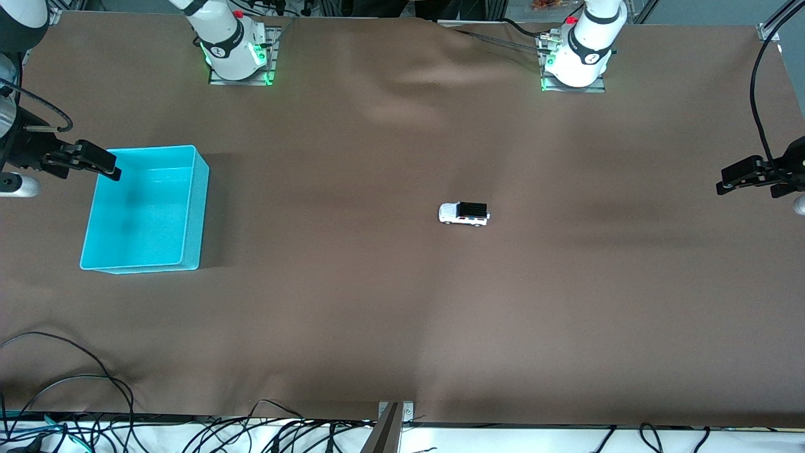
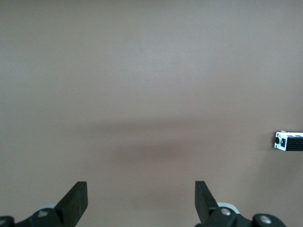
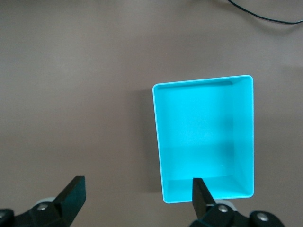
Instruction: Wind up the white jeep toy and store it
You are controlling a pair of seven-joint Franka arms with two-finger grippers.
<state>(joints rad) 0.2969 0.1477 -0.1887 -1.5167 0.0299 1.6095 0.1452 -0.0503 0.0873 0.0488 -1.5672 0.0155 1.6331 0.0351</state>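
Fingers of the left gripper (image 2: 141, 201) stand apart, empty, over bare table; the right gripper (image 3: 137, 198) gapes likewise above the bin (image 1: 195, 207). Mid-table sits the jeep (image 1: 464, 214), likely light, rigid and slick: best pinched across its flat sides.

— What's on the table (image 1: 402, 327)?

— Brown covering, a bit rippled between the two arm bases. A white jeep toy (image 1: 464, 214) stands on its wheels about the middle.

— Anything else?

— A turquoise bin (image 1: 195, 214), well apart from the jeep toward the right arm's end, sitting open side up.
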